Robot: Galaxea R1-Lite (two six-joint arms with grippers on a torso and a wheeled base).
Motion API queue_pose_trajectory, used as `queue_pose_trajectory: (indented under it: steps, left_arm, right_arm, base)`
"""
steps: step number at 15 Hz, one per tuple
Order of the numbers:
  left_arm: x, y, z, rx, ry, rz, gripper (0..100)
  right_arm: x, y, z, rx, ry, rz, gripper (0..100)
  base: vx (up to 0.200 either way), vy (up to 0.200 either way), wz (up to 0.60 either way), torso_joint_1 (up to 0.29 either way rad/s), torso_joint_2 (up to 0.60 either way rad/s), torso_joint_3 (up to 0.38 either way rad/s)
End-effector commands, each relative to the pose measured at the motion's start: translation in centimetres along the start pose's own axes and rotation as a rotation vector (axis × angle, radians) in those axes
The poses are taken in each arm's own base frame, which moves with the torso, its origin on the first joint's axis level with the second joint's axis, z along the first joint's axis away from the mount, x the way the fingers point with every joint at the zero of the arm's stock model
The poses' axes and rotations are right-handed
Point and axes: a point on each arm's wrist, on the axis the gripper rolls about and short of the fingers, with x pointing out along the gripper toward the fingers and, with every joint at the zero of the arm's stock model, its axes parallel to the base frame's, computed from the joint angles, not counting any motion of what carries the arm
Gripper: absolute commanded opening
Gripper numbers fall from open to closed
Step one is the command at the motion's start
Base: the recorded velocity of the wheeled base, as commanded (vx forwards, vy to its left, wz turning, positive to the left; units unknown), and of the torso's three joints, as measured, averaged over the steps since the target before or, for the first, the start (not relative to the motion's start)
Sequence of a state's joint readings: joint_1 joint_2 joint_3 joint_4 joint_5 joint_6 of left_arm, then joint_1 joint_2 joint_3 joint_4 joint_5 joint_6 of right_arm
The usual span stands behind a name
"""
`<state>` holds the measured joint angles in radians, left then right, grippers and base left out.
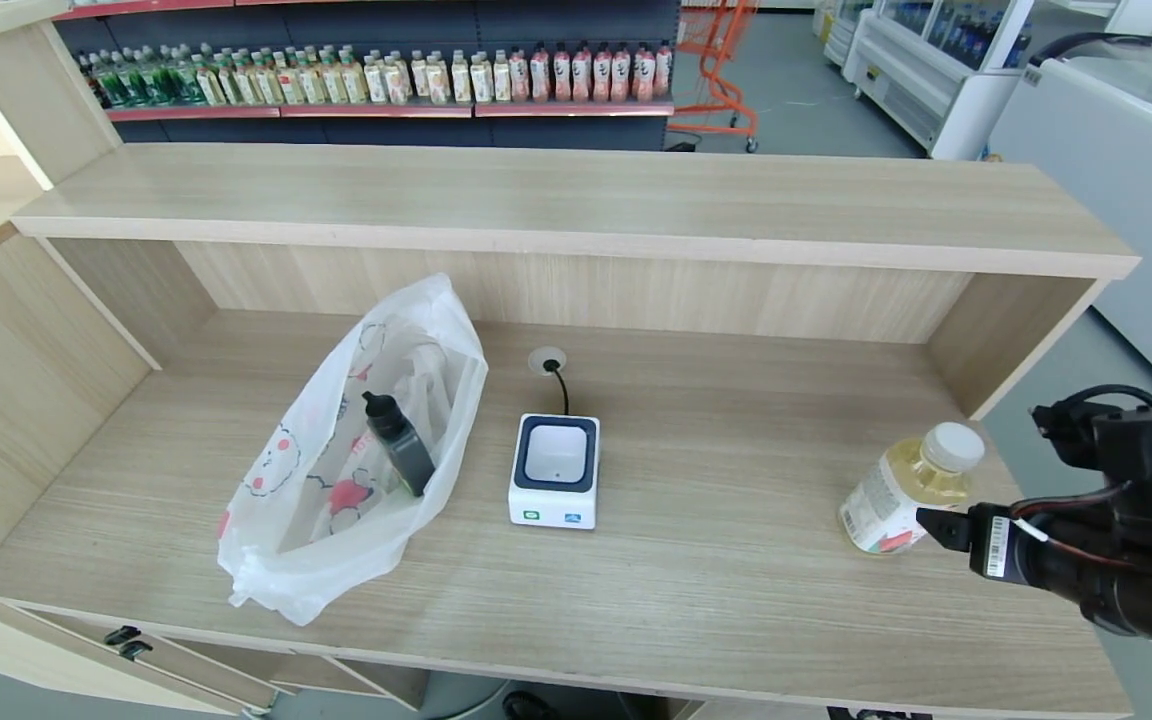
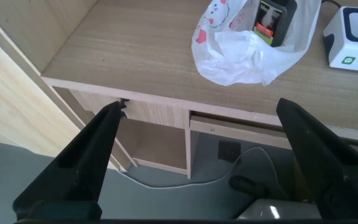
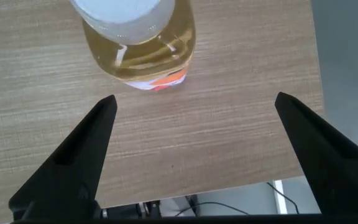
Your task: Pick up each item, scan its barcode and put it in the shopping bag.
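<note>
A clear bottle of yellow drink [image 1: 908, 488] with a white cap stands near the counter's right end. My right gripper [image 1: 940, 526] is just beside it, on the side nearer me. In the right wrist view the bottle [image 3: 140, 45] lies just beyond the gripper [image 3: 196, 101], whose fingers are spread wide with nothing between them. The white plastic shopping bag [image 1: 336, 470] lies open on the left with a black bottle [image 1: 398, 445] inside. The white scanner [image 1: 556, 470] sits mid-counter. My left gripper [image 2: 199, 106] hangs open in front of and above the counter edge, before the bag [image 2: 247, 53].
The wooden counter [image 1: 716, 590] has a raised back ledge and side walls. The scanner's cable runs to a hole [image 1: 547, 360] behind it. Drawers [image 2: 166, 118] sit under the counter's front edge. Bare counter lies between scanner and bottle.
</note>
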<state>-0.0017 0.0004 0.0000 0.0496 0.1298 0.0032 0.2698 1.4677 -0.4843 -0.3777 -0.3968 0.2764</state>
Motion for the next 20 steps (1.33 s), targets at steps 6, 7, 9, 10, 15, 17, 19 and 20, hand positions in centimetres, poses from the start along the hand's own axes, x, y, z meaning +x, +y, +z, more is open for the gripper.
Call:
queue_pose_trajectory:
  steps: [6, 7, 9, 10, 15, 17, 19, 20]
  left_arm:
    - [0.0, 0.0, 0.0, 0.0, -0.001, 0.001, 100]
    - [0.0, 0.0, 0.0, 0.0, 0.001, 0.001, 100]
    - [0.0, 0.0, 0.0, 0.0, -0.001, 0.001, 100]
    - [0.0, 0.0, 0.0, 0.0, -0.001, 0.001, 100]
    - [0.0, 0.0, 0.0, 0.0, -0.001, 0.001, 100]
    - [0.0, 0.0, 0.0, 0.0, -0.001, 0.001, 100]
    - [0.0, 0.0, 0.0, 0.0, 0.001, 0.001, 100]
    - [0.0, 0.0, 0.0, 0.0, 0.001, 0.001, 100]
  right_arm:
    - [5.4, 3.1, -1.2, -0.027, 0.005, 0.07, 100]
    - [5.6, 3.3, -1.3, -0.026, -0.002, 0.081, 100]
    - [6.2, 3.9, -1.3, -0.043, -0.029, 0.11, 100]
    - [6.6, 4.2, -1.2, -0.076, -0.055, 0.117, 100]
    - [7.8, 4.9, -1.0, -0.169, -0.135, 0.171, 100]
    - [8.3, 5.3, -0.7, -0.17, -0.161, 0.17, 100]
    - [8.5, 5.2, -0.9, -0.184, -0.16, 0.169, 100]
    - [8.5, 5.2, -0.8, -0.188, -0.162, 0.169, 100]
  base:
    - [0.0, 0.0, 0.0, 0.0, 0.0, 0.0]
    - [0.0, 0.0, 0.0, 0.0, 0.0, 0.0]
    - [0.0, 0.0, 0.0, 0.0, 0.0, 0.0]
    - [0.0, 0.0, 0.0, 0.0, 0.0, 0.0]
    - [0.0, 0.0, 0.0, 0.0, 0.0, 0.0]
    - [0.0, 0.0, 0.0, 0.0, 0.0, 0.0]
    - [0.0, 0.0, 0.0, 0.0, 0.0, 0.0]
    - [0.0, 0.0, 0.0, 0.0, 0.0, 0.0]
